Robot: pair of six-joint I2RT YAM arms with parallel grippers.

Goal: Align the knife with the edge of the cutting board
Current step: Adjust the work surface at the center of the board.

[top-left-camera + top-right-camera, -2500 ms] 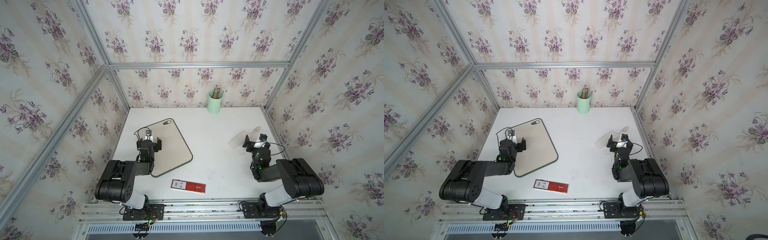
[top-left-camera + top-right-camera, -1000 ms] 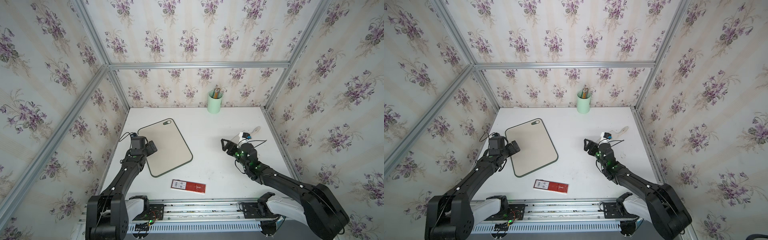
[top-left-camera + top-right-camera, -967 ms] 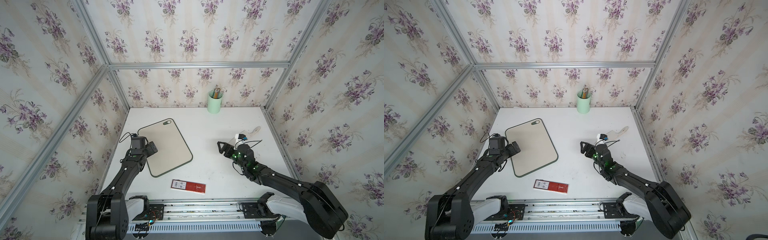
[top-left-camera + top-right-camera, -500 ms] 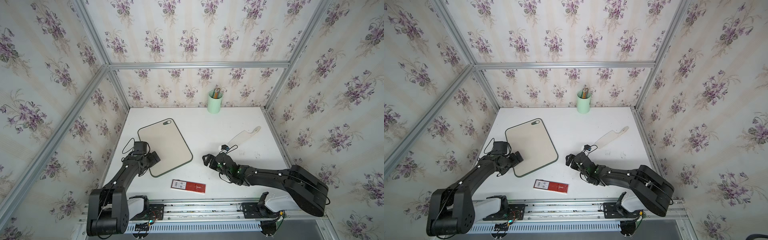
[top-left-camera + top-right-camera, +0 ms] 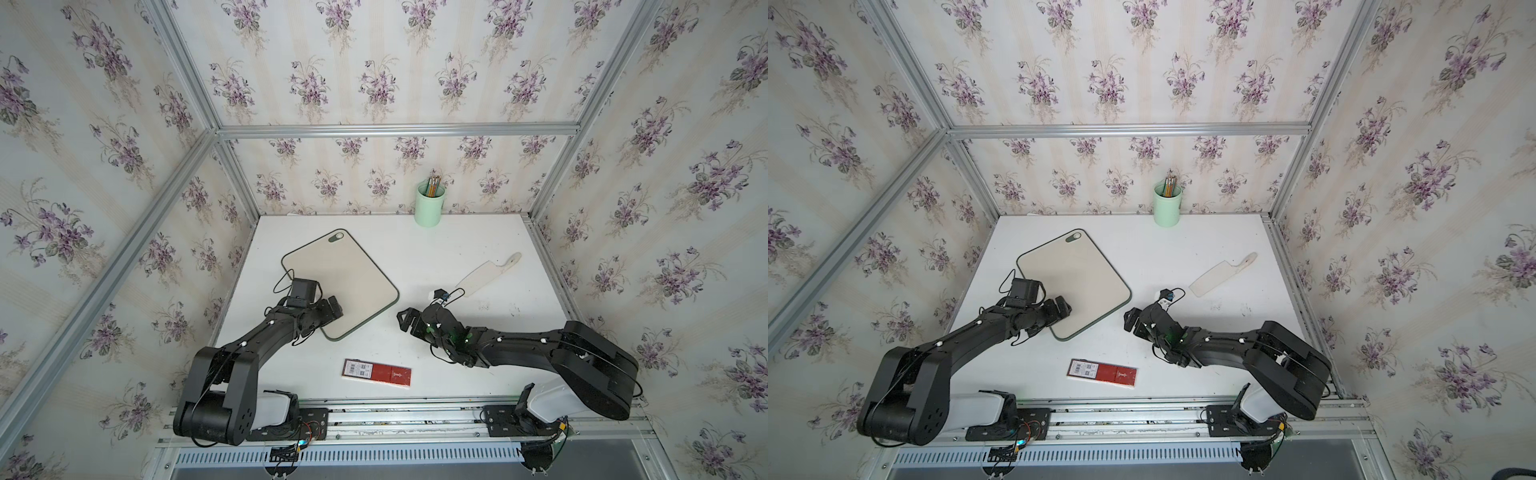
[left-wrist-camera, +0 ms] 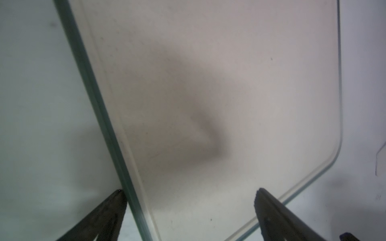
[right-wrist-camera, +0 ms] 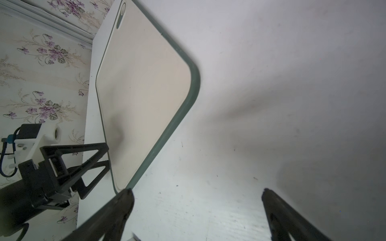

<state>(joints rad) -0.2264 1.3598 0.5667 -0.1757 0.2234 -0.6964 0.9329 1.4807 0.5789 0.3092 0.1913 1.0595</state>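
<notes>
The right gripper (image 5: 409, 322) is hanging low over the table (image 5: 457, 245) in a top view. Its jaws are standing wide apart with nothing between them. It is pointing at the cutting board (image 5: 340, 278), so the knife (image 5: 482, 277) is lying behind it, farther back and off to the robot's right. The knife is lying flat on the table, well apart from the board. It is lying on a slant, with the blade end near the right wrist and the handle pointing at the far right corner. The left gripper (image 5: 332, 309) is sitting at the board's near left corner, far from the knife. That makes the right arm the nearer one, and it will likely have to turn around to reach the knife.

Both top views are showing the same count: one knife, one board, one red box (image 5: 1102, 371), one green cup (image 5: 1167, 208) and two grippers.

In the left wrist view, the left gripper's jaws are standing apart and clamping nothing. One finger (image 6: 112, 208) is sitting just beside the board's green rim, and the other finger (image 6: 269, 208) is sitting by the rounded corner.

In the right wrist view, bare table is showing between the right gripper's open fingers (image 7: 123, 204). The board is lying ahead, and the knife is not showing here.
</notes>
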